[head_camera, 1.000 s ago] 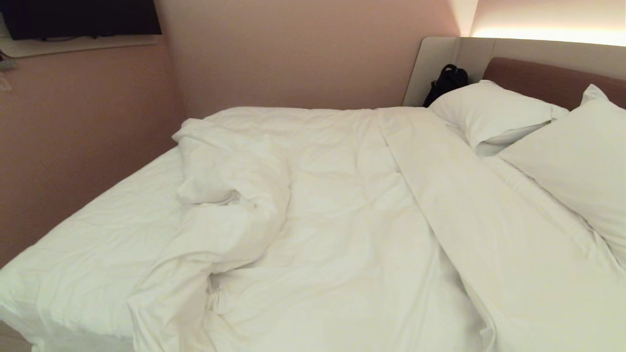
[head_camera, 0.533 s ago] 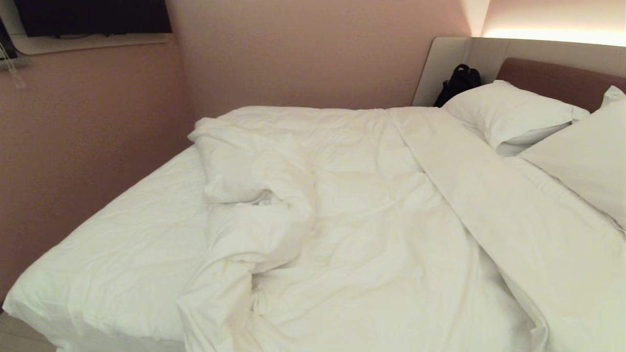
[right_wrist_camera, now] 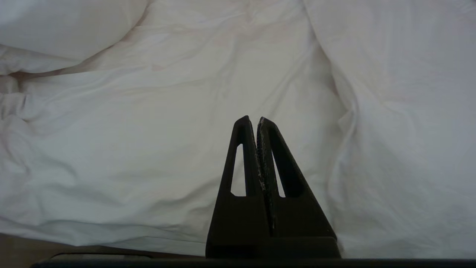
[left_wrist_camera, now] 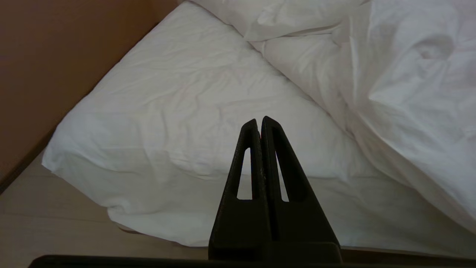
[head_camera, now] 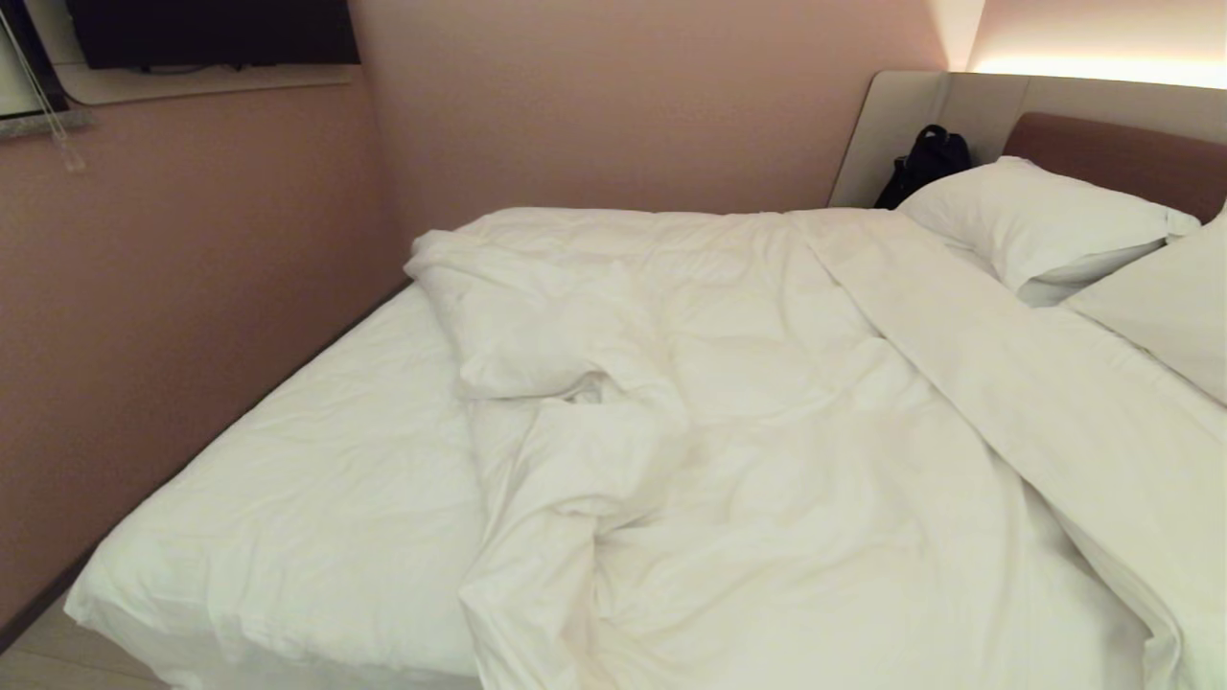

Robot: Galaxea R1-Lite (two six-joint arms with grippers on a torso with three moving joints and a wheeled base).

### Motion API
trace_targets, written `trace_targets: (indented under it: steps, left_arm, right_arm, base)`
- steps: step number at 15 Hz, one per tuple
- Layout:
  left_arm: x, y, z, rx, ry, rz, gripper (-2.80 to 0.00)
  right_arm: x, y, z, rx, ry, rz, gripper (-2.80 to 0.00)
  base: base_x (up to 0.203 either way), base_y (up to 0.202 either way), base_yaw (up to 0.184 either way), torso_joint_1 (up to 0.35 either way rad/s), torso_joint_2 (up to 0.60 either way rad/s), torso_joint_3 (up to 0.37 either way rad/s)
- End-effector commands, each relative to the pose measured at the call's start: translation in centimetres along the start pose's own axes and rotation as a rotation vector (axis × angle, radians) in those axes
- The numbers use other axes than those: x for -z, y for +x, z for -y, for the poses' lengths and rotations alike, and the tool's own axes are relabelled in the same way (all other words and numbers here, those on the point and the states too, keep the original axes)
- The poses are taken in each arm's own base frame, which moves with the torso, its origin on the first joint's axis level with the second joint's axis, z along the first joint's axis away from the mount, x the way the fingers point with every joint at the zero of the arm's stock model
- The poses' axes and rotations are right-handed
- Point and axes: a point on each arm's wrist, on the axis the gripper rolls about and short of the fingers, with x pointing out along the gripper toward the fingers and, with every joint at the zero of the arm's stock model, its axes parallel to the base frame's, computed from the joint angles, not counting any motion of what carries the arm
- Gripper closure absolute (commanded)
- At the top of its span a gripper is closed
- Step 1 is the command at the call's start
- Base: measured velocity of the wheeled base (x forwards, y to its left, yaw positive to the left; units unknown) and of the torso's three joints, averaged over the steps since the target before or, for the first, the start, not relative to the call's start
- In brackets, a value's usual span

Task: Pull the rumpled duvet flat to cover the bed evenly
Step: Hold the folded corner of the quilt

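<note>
pink-beige walls close off the far side and the left of the bed [head_camera: 268,498], which fills most of my head view; a lit beige panel and brown headboard [head_camera: 1117,158] sit at the far right. the duvet [head_camera: 767,422] lies bunched over the middle and right of the mattress, its left edge rolled into a thick ridge, so the fitted sheet [head_camera: 316,479] is bare on the left side down to the near corner. two pillows [head_camera: 1040,220] lean at the head end, a black bag [head_camera: 925,163] just beside the farther one. a dark screen [head_camera: 211,29] hangs on the left wall.

neither arm shows in my head view. from the wrist cameras, the left gripper [left_wrist_camera: 259,121] points out over the bare near-left corner of the mattress, fingers pressed together, nothing between them, clear of the cloth. the right gripper [right_wrist_camera: 254,120] points over the wrinkled duvet at the near edge, fingers likewise closed tight on nothing, not touching the cover. wood-tone floor [left_wrist_camera: 55,223] shows below the mattress corner.
</note>
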Motion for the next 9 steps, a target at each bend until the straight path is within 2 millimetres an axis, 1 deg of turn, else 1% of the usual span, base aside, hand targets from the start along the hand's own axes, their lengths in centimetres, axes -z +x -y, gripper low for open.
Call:
trace_targets:
  steps: [1,9]
  left_arm:
    - [-0.03,-0.01,0.0,0.0,0.001,0.0,0.0]
    - [0.01,0.0,0.0,0.002,0.001,-0.001,0.0]
  right_arm:
    - [0.0,0.0,0.0,-0.001,0.0,0.0,0.0]
    - [0.0,0.0,0.0,-0.001,-0.001,0.0,0.0]
  base:
    - [0.0,0.199,-0.002,0.002,0.0,0.002]
    - [0.0,0.196,0.001,0.001,0.0,0.003]
